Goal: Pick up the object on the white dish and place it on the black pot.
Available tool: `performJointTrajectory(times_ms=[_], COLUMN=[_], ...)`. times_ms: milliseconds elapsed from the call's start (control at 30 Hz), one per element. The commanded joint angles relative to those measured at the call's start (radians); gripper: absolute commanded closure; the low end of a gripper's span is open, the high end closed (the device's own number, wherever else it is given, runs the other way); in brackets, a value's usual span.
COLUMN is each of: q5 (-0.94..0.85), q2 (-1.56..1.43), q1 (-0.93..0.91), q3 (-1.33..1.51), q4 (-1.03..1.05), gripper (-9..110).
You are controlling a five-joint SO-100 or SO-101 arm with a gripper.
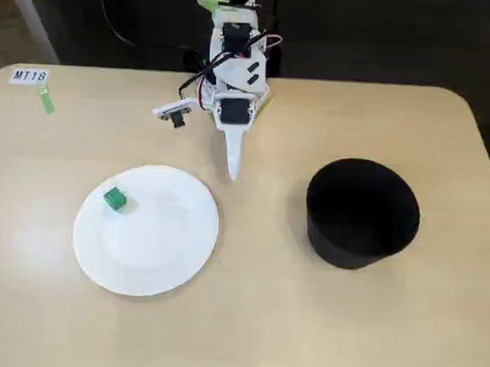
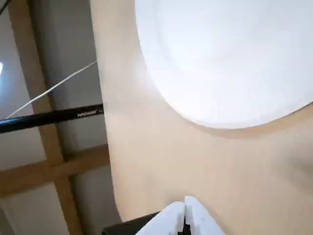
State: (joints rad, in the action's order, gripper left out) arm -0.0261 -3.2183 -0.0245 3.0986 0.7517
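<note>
A small green block (image 1: 115, 198) lies on the upper left part of the white dish (image 1: 156, 257) on the left of the table in the fixed view. The black pot (image 1: 362, 213) stands on the right. My gripper (image 1: 232, 170) hangs folded near the arm's base at the back, between dish and pot, pointing down at the table, its white fingers closed together and empty. In the wrist view the fingertips (image 2: 168, 220) touch each other at the bottom edge and the dish (image 2: 230, 63) fills the top right; the block is out of that view.
A label reading MT18 with a green tag (image 1: 45, 102) lies at the table's back left corner. The arm's base and cables (image 1: 230, 61) stand at the back edge. The table's edge and floor beams show at the left in the wrist view.
</note>
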Motion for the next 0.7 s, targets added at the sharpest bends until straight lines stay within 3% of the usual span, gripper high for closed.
performJointTrajectory(times_ms=[0, 467, 667], q5=[0.049, 0.006, -0.069], q2=[-0.112, -0.094, 0.407], q1=[-0.002, 0.009, -0.017], q3=[0.02, -0.063, -0.479], q4=[0.017, 0.034, 0.057], gripper=[101, 101, 102])
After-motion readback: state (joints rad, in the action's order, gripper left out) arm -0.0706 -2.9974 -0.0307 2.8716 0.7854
